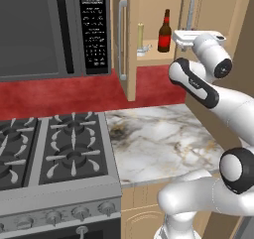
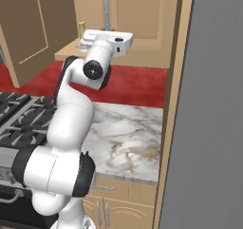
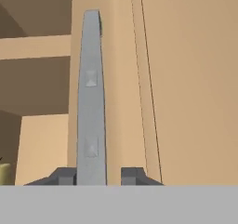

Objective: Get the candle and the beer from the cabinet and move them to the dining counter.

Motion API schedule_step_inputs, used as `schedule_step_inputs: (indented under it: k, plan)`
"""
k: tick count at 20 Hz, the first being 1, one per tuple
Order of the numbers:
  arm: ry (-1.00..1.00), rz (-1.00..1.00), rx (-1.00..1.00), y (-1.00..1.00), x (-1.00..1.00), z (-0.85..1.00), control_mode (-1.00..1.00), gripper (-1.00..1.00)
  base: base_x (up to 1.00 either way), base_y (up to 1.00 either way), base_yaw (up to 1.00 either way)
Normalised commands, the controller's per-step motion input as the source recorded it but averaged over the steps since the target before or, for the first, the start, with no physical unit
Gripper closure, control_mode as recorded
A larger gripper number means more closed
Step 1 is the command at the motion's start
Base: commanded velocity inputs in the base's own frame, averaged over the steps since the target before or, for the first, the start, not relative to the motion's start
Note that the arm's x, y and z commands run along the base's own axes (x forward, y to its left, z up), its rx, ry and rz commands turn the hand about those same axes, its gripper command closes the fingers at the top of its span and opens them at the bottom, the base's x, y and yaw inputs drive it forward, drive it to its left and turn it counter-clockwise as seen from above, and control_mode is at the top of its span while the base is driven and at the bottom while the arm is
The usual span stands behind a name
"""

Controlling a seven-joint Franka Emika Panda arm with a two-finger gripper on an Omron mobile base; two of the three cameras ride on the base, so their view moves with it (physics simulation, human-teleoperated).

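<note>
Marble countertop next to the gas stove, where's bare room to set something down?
The white brown-veined marble countertop is bare from the black gas stove to the tan side panel. The open tan wall cabinet shelf is crowded: pale stick candle, dark brown beer bottle, and the claw at the silver bar handle.

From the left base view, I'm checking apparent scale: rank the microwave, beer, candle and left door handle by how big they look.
1. microwave
2. left door handle, nearer the camera, so its rank is unsure
3. beer
4. candle
</note>
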Motion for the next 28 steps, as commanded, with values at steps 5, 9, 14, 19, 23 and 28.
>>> schedule_step_inputs:
  k: [5, 9, 14, 19, 23, 28]
  plan:
    - [0.00, -0.18, 0.00, -0.43, -0.24, 0.18, -1.00, 1.00, 0.00, 0.00, 0.00]
    - [0.00, -0.19, 0.00, -0.40, -0.22, 0.17, -1.00, 1.00, 0.00, 0.00, 0.00]
    - [0.00, -0.16, 0.00, -0.43, -0.33, 0.14, -1.00, 1.00, 0.00, 0.00, 0.00]
    - [0.00, -0.13, 0.00, -0.47, -0.45, 0.12, -1.00, 1.00, 0.00, 0.00, 0.00]
    - [0.00, -0.11, 0.00, -0.55, -0.59, 0.11, -1.00, 1.00, 0.00, 0.00, 0.00]
    - [0.00, -0.09, 0.00, -0.60, -0.69, 0.10, -1.00, 1.00, 0.00, 0.00, 0.00]
